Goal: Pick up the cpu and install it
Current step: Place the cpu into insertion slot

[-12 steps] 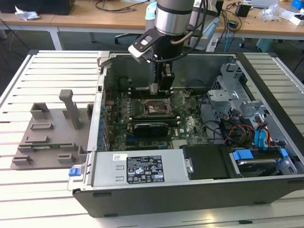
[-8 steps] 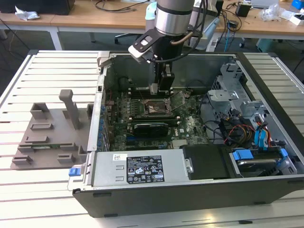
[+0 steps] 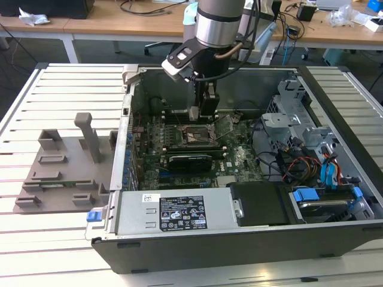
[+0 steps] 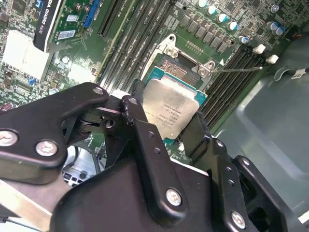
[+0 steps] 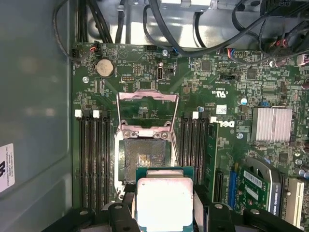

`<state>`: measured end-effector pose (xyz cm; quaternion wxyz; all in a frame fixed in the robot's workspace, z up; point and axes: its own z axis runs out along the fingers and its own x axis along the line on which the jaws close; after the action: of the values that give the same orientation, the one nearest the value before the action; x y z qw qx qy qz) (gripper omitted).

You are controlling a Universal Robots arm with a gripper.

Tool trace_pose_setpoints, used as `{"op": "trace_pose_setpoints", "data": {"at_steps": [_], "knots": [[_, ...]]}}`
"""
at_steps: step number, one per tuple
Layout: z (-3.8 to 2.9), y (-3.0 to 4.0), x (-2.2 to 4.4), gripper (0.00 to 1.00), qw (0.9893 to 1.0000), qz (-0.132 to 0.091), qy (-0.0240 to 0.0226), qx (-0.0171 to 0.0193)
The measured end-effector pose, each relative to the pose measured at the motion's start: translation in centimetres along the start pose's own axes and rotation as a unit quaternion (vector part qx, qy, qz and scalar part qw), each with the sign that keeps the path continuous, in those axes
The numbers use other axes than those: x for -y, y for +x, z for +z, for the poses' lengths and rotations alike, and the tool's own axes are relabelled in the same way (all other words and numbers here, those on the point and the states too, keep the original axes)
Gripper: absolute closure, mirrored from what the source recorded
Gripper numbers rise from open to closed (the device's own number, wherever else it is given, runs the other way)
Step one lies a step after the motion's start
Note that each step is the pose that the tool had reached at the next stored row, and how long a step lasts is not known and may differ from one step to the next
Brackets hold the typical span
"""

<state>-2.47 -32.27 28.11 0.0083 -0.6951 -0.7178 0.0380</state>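
- Holding the cpu (image 4: 174,108) by two opposite edges, the gripper (image 4: 166,118) has its jaws clamped on the chip, silver top facing both wrist cameras.
- In the first wrist view the cpu (image 5: 165,203) sits between the black fingers (image 5: 123,215), level and not yet seated, overlapping one edge of the socket (image 5: 145,154).
- The socket is bare, and its metal plate (image 5: 147,107) is flipped up and away from the chip.
- Dark slots (image 5: 94,154) flank the socket on the green board (image 5: 217,82).
- In the exterior view the gripper (image 3: 200,110) hangs inside the case (image 3: 239,251), at about 12 o'clock from the socket (image 3: 194,136).
- A grey tray (image 3: 60,167) lies on the slatted table (image 3: 48,239), at 9 o'clock from the case.
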Motion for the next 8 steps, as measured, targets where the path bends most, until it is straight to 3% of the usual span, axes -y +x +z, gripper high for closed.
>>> {"op": "trace_pose_setpoints", "data": {"at_steps": [8], "knots": [[0.6, 0.02, -0.04, 0.45, 1.0, 0.0, 0.0, 0.0002]]}}
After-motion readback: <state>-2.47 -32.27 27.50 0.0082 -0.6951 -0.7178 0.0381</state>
